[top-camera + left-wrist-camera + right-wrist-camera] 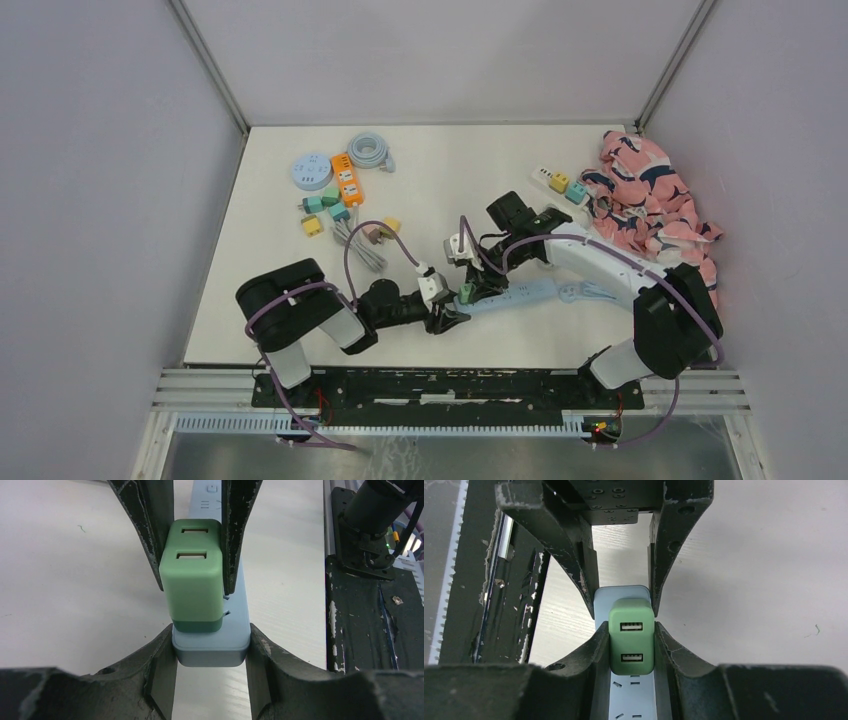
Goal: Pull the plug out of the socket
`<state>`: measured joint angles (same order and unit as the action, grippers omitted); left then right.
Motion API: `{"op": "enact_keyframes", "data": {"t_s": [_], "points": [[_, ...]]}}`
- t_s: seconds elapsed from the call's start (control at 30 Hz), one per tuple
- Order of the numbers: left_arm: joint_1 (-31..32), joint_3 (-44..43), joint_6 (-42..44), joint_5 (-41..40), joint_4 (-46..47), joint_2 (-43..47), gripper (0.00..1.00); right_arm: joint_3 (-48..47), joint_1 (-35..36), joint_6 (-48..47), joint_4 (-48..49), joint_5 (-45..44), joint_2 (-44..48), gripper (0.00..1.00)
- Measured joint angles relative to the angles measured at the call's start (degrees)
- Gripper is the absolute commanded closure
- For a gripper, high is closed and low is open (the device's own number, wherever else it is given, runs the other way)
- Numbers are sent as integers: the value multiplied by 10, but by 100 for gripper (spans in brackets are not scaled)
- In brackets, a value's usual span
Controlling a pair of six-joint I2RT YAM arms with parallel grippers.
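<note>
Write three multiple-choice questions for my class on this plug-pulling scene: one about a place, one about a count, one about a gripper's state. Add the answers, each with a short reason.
1. Where is the green plug?
A. lying loose on its side
B. standing on the blue power strip, near its end
C. held in the air, clear of everything

2. How many USB ports show on the plug's top face?
A. one
B. two
C. four

3. What state is the right gripper in?
A. open, clear of the plug
B. shut on nothing
C. shut on the green plug

Answers:
1 B: both wrist views show its base sitting on the strip.
2 B: two slots show, one behind the other.
3 C: its fingers press against the plug's two sides.
</note>
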<state>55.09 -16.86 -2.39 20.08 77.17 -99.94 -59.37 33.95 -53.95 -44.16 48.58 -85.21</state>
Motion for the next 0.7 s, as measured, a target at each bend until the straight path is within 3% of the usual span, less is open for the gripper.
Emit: {"op": "enact_keyframes", "data": {"t_s": [0.27, 0.53, 0.7], "points": [[-1, -2, 0, 10, 2, -2, 97, -8, -11, 66, 3, -10, -2, 100], [-5, -11, 0, 10, 1, 0, 97, -6, -28, 9, -14, 7, 9, 100], [-7, -6, 0, 19, -12, 0, 97, -6, 18, 18, -5, -35, 8, 100]]}}
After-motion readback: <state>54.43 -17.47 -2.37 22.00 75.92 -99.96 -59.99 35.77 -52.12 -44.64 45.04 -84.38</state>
